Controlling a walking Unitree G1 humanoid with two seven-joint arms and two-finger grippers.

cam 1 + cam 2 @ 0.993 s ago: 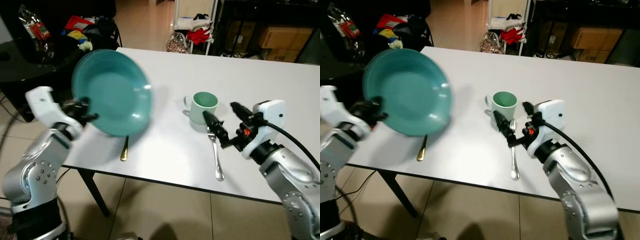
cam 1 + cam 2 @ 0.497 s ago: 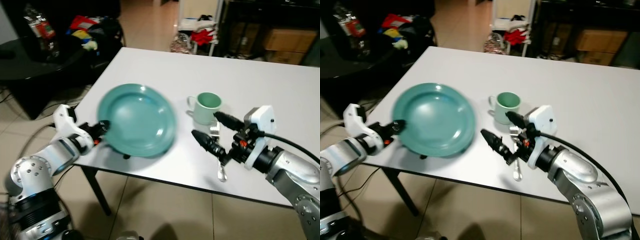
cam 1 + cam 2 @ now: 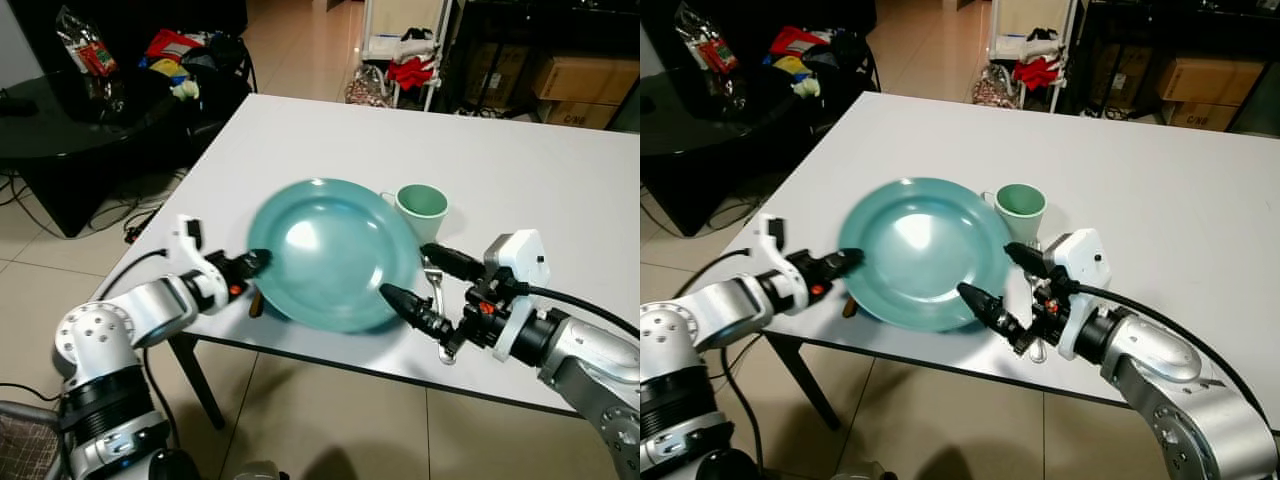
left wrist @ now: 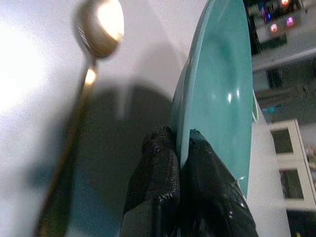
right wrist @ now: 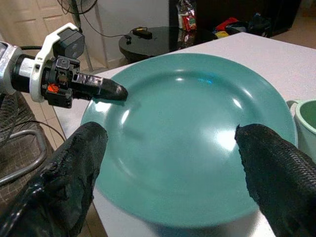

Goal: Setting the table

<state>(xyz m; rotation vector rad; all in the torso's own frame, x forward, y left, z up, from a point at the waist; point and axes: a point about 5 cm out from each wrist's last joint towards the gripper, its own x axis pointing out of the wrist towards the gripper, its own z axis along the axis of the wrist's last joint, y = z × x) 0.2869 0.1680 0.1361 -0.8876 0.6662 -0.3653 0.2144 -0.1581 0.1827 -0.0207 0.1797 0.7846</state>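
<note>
One teal plate (image 3: 335, 252) is held in the air above the table, near the front edge of the white table (image 3: 520, 170), its rim pinched between the pressed-together fingers of the left gripper (image 3: 252, 264) at the side nearest the table's left edge; in the left wrist view the black fingertips (image 4: 168, 163) clamp the rim from above and below, and the plate looks raised over its shadow. Just beyond the plate's right rim stands one pale green mug (image 3: 421, 210), touching or nearly touching it. One silver fork (image 3: 438, 300) lies on the table right of the plate, partly hidden by the right gripper (image 3: 420, 285), whose two fingers are spread wide and hold nothing, one reaching toward the plate's near right rim, the other by the mug's base. One gold spoon (image 4: 81, 94) lies under the plate's left side, its bowl showing in the left wrist view. The far half and right side of the table offer wide bare room. Off the left edge stand a black side table (image 3: 70, 110) with packets and bags, and at the far end a white rack (image 3: 400, 45) and cardboard boxes (image 3: 570, 85)
</note>
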